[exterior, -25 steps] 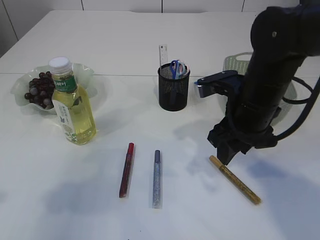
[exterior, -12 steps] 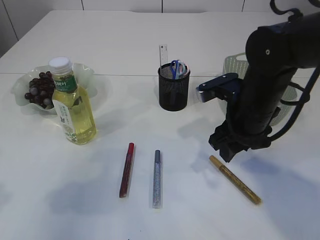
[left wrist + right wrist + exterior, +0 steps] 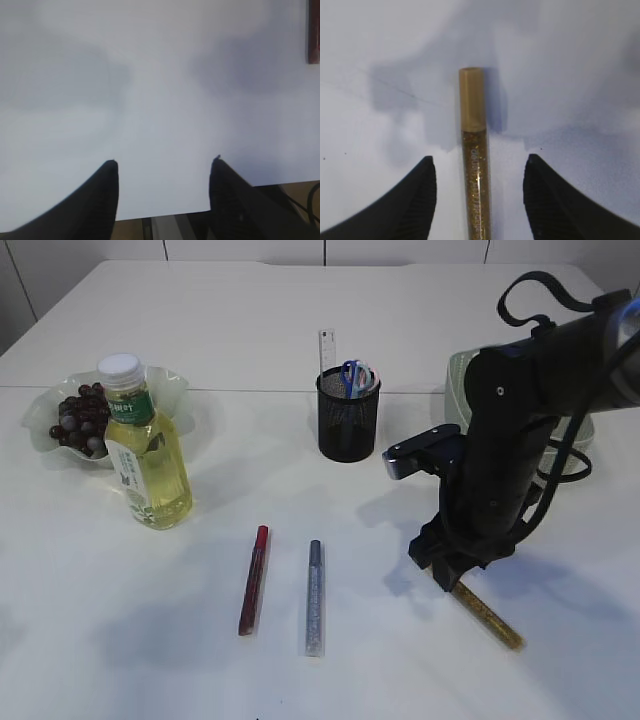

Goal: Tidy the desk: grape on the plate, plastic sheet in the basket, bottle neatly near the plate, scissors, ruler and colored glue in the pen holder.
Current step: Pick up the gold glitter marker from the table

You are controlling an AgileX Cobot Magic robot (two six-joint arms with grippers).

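The right hand [image 3: 477, 200] stood spread, low over the bench [image 3: 300, 330], with the gold glue pen [image 3: 474, 160] lying between its fingers, untouched by either. The left hand [image 3: 164, 192] was spread too, over bare bench, with the red glue pen [image 3: 314, 30] ahead and to its right.

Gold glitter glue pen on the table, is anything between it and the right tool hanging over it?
Nothing visible. In the right wrist view the gold glitter glue pen lies on bare white table, centred between the open fingers of the right tool, with clear gaps on both sides.
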